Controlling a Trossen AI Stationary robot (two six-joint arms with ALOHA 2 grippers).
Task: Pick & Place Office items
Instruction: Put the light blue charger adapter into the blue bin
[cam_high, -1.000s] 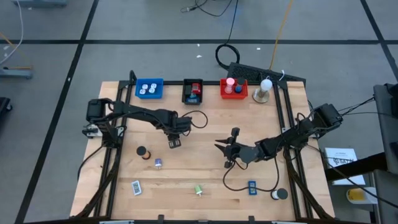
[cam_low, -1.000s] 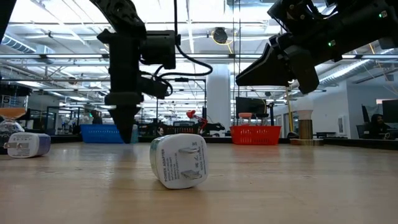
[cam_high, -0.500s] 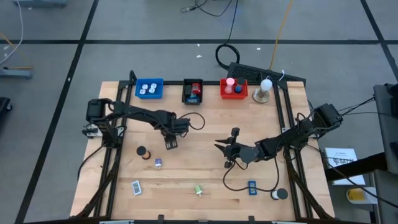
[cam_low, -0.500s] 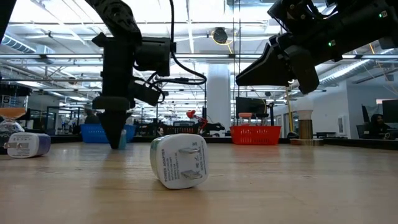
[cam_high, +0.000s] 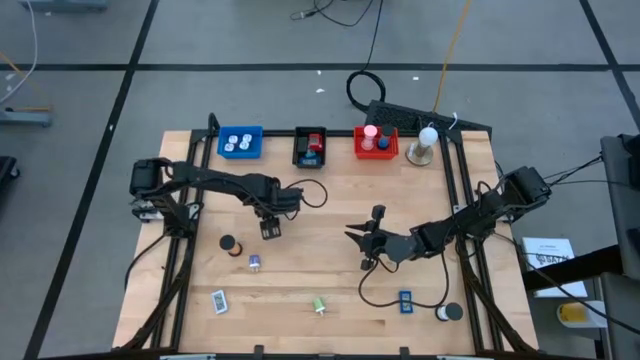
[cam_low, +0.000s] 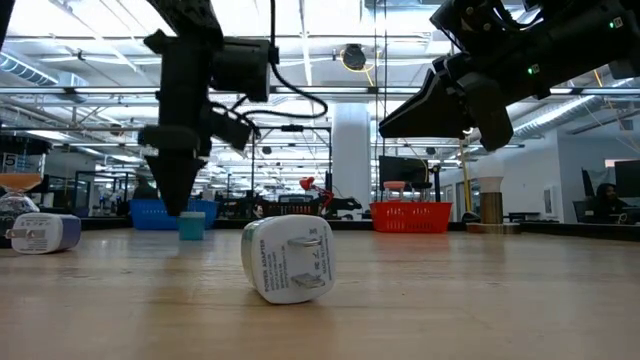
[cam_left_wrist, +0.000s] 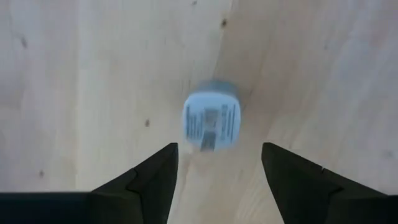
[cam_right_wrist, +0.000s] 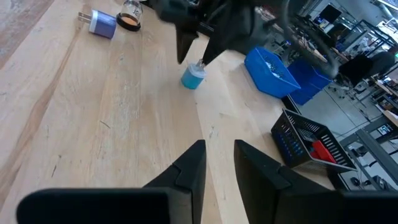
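Plug (cam_left_wrist: 211, 122) upright, prongs up, under left pincer (cam_left_wrist: 217, 171).

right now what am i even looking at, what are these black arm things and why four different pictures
These are two robot arms at a wooden table, each ending in a two-finger gripper. One picture looks straight down from above, one looks level across the tabletop, and two come from cameras on the arms' wrists.

The left gripper hangs open just above a small light blue plug-like item standing on the wood; it holds nothing. The right gripper waits over the table's middle, fingers close together and empty.

Along the far edge sit a blue tray, a black tray and a red tray, beside a white ball-topped stand. More small items lie scattered near the front, such as a white plug adapter.
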